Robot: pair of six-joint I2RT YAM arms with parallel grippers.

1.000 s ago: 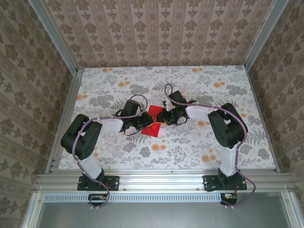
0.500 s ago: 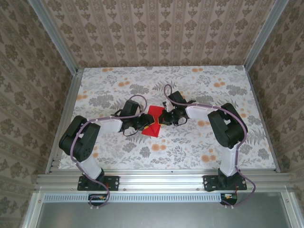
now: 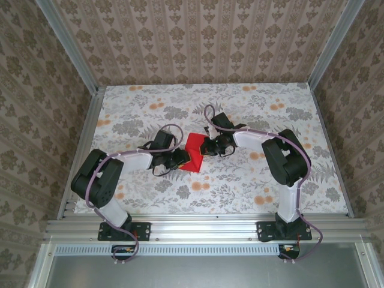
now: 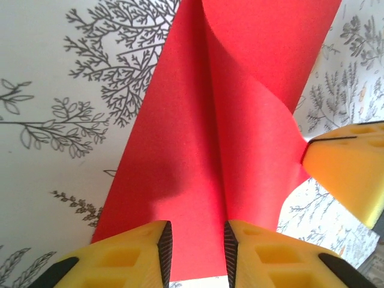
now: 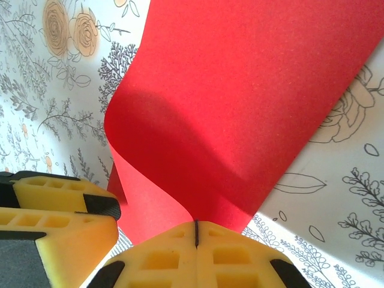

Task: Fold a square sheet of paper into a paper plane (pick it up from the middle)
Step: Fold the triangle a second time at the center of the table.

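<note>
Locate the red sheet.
In the top view, the red sheet sits curled at the middle of the table, between the left fingers and the right fingers, which pinch its right edge.

The paper (image 3: 193, 148) is lying midway on the table (image 3: 246, 180), the left gripper (image 3: 181, 159) sitting at its left edge, the right gripper (image 3: 206, 148) touching its right edge.

Sheet (image 3: 192, 153) hemmed by jaws, outer table (image 3: 270, 102) free
</note>
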